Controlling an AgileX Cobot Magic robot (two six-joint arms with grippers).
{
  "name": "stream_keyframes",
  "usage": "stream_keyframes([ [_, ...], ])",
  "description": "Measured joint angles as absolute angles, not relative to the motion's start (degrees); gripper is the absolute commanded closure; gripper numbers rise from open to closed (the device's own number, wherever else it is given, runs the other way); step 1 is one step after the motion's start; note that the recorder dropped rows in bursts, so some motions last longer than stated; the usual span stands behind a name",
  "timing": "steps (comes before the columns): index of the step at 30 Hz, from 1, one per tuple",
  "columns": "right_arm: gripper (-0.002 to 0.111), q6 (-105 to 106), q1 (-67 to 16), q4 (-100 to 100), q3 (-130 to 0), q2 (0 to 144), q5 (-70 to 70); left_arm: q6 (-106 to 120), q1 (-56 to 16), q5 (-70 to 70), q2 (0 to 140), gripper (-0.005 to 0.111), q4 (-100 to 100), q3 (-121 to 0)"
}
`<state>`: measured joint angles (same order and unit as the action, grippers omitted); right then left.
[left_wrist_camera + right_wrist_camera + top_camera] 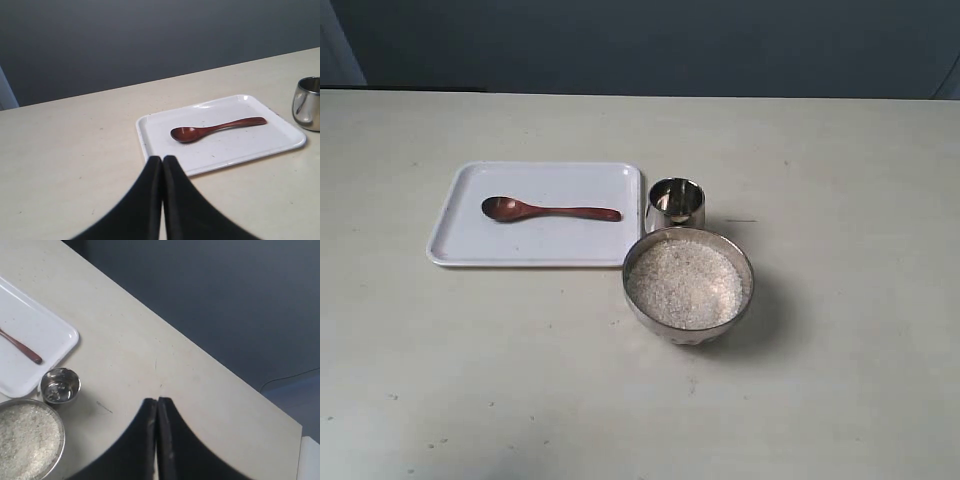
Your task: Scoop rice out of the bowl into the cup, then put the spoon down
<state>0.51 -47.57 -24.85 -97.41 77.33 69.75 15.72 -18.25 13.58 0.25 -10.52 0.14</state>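
Observation:
A reddish-brown wooden spoon (548, 210) (215, 129) lies flat on a white tray (460, 238) (280, 142), head to the left in the exterior view. The small steel cup (675, 203) (307, 103) (60, 386) stands just right of the tray, its inside looking empty. In front of it sits the wide metal bowl (741, 255) (56, 417), filled with white rice (684, 284) (25, 440). My left gripper (162, 159) is shut with nothing in it, short of the tray's near corner. My right gripper (157, 401) is shut and empty, over bare table away from the cup. Neither arm shows in the exterior view.
The pale table (840, 180) spreads around the tray, cup and bowl. Its far edge (200, 345) meets a dark grey backdrop.

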Motion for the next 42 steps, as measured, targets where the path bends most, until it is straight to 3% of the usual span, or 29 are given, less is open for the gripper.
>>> stream_keyframes([
  [12,0.108,-2.5,-47.6,-31.8,-88.7,64.3,70.0,15.7,-18.3,13.6,0.2,0.106,-10.5,0.1],
  [27,0.108,-9.8,-46.2,-34.3,-87.3,61.3,69.3,15.7,-18.3,13.6,0.2,0.106,-10.5,0.1],
  [32,0.108,-15.6,-35.5,-31.7,-78.4,52.9,53.8,15.7,-18.3,13.6,0.2,0.106,-10.5,0.1],
  [42,0.108,-16.5,-10.5,-23.7,-44.4,31.6,32.6,15.7,-18.3,13.6,0.2,0.106,-10.5,0.1],
])
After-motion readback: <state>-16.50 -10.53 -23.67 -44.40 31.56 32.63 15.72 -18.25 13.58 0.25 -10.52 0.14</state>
